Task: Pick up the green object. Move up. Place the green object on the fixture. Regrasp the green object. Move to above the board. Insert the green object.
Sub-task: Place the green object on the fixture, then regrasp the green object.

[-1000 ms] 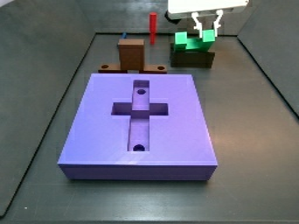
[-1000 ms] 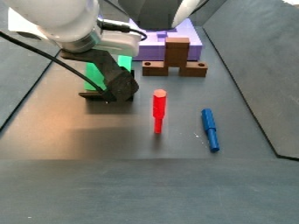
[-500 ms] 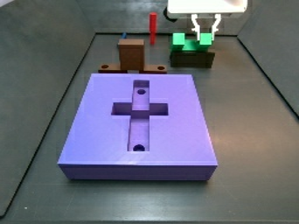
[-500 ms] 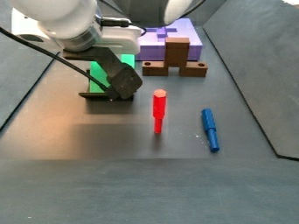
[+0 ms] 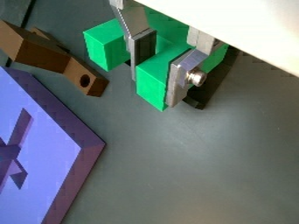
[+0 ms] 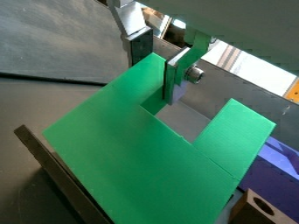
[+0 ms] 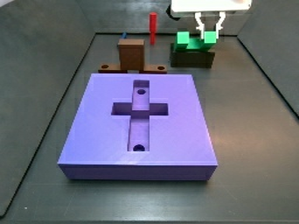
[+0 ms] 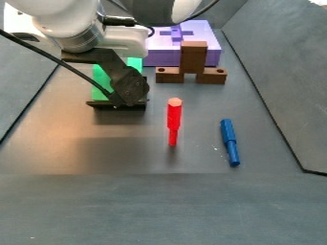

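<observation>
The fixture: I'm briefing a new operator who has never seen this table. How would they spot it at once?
Start at the big purple board and look past its far end, right of the brown upright block. The fixture is the low dark block there, directly under the gripper. It alone carries the green object on top.

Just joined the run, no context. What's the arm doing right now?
The gripper is at the far end of the table, over the fixture. The green object sits on the fixture, and one arm of the U lies between the silver fingers. The board lies nearer, its cross slot empty.
</observation>
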